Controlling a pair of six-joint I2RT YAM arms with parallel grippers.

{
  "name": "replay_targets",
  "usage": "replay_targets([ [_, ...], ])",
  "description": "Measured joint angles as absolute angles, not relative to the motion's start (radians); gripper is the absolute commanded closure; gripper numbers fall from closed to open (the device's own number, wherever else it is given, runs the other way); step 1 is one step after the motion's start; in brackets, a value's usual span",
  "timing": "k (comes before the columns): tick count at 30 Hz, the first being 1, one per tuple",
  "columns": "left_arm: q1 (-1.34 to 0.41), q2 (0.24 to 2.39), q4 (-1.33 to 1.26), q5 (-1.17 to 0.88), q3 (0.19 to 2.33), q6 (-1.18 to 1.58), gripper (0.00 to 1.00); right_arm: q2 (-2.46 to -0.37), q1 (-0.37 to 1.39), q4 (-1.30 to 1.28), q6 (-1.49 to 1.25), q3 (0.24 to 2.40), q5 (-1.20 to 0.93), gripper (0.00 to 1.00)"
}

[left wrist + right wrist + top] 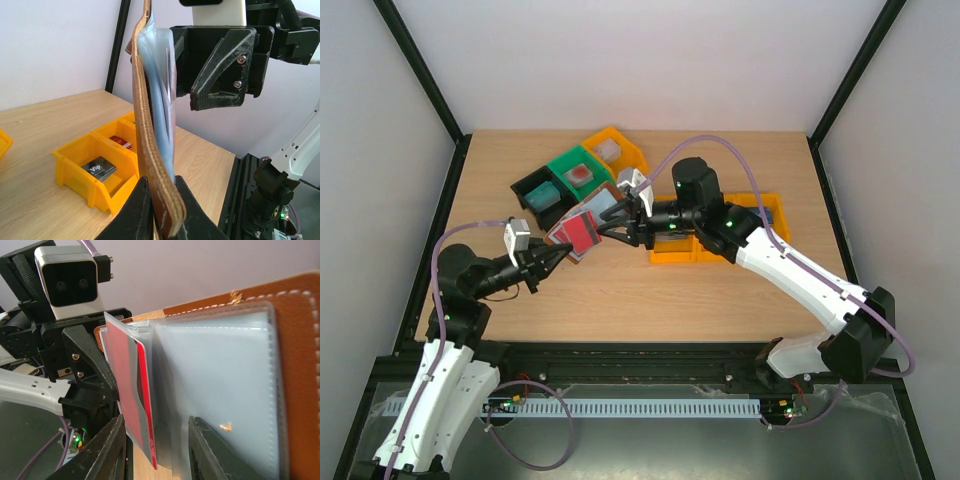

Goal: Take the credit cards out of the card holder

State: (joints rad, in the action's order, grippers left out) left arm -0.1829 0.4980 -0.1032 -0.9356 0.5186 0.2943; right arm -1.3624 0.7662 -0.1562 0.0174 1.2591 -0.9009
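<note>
The card holder, a brown leather wallet with pale blue-grey sleeves, is held open above the table between both arms. My left gripper is shut on the wallet's lower edge, with its fingers pinching the leather from both sides. A red credit card sits in a clear sleeve and sticks out of the wallet's side. My right gripper is open. Its jaws stand either side of the red card and the neighbouring sleeves, with gaps showing on both sides. Another red card shows partly beside it in the sleeves.
A yellow bin lies under the right arm; in the left wrist view it holds a black card and a small red one. Black, green and yellow bins stand behind the wallet.
</note>
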Motion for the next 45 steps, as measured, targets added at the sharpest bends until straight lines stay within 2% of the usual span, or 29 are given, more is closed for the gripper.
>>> replay_targets([
  [11,-0.183,0.498,-0.099,-0.934,0.519,0.294,0.98,-1.361,0.758,-0.13,-0.028,1.252,-0.885,0.7],
  [18,-0.183,0.498,-0.098,-0.933,0.519,0.294,0.98,-1.375,0.774,-0.109,-0.039,1.252,-0.828,0.79],
  [25,-0.183,0.498,-0.084,-0.926,0.519,0.286,0.98,-1.39,0.791,-0.104,-0.036,1.253,-0.8,0.79],
  [30,-0.183,0.498,-0.082,-0.919,0.519,0.28,0.98,-1.405,0.796,-0.106,-0.026,1.266,-0.797,0.74],
  [45,-0.182,0.497,-0.078,-0.916,0.519,0.276,0.98,-1.428,0.839,-0.139,0.024,1.288,-0.805,0.71],
])
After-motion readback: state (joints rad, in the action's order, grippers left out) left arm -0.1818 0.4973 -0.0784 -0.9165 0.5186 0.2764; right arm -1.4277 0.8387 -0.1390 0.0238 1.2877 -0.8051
